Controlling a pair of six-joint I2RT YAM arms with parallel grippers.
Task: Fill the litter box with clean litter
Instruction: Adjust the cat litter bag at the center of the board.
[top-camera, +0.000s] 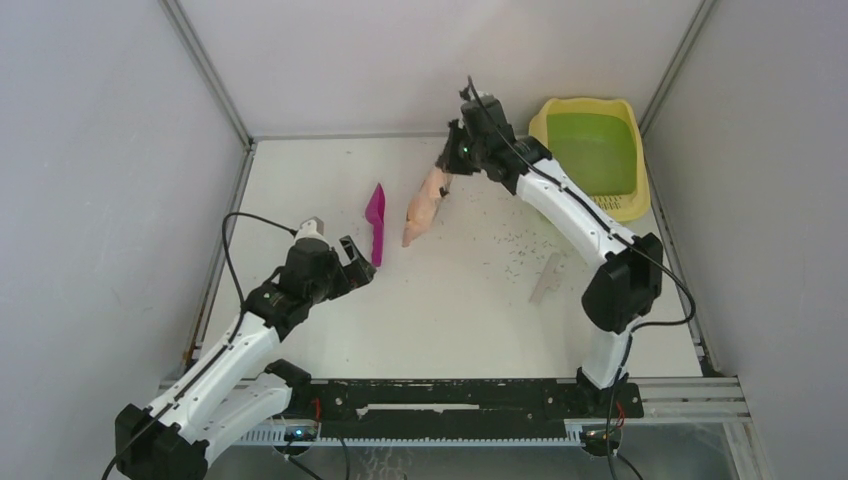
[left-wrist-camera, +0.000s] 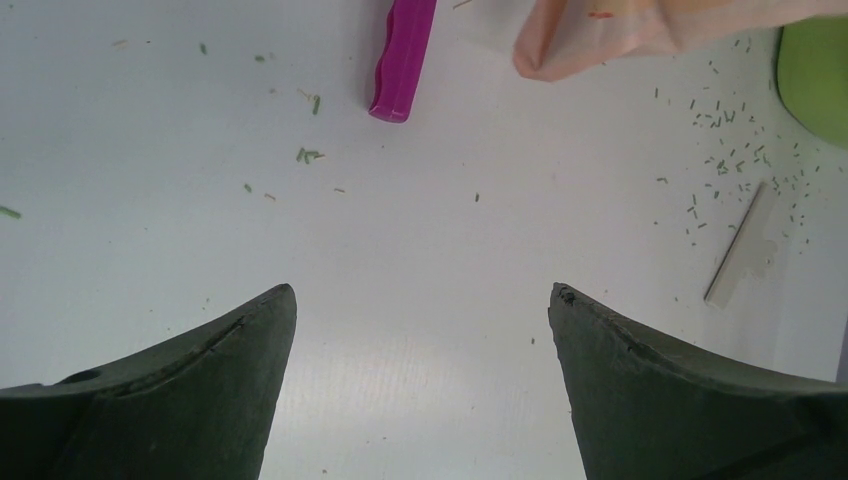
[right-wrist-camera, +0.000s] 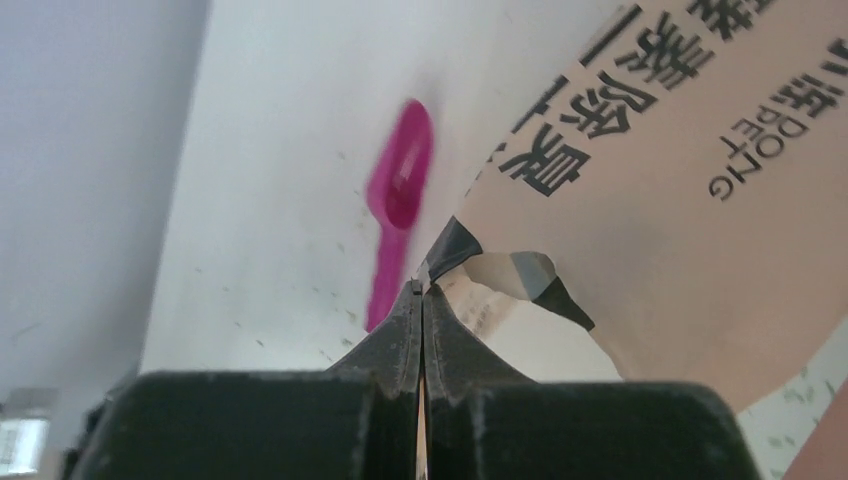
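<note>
The right gripper (right-wrist-camera: 421, 290) is pinching the torn top edge of the peach-pink printed bag (top-camera: 424, 207), its jaws pressed together on the thin film, and the bag is hanging tilted at the far centre of the table (top-camera: 450, 310) with its lower end pointing toward the near left. The litter box (top-camera: 592, 112) is sitting at the far right corner, to the right of that gripper and apart from the bag. Litter (top-camera: 517, 250) is lying scattered over the table to the right of the bag. The left gripper (top-camera: 357, 262) is hovering with jaws wide apart, holding nothing, just near of the magenta scoop (top-camera: 377, 218), which is lying flat left of the bag.
</note>
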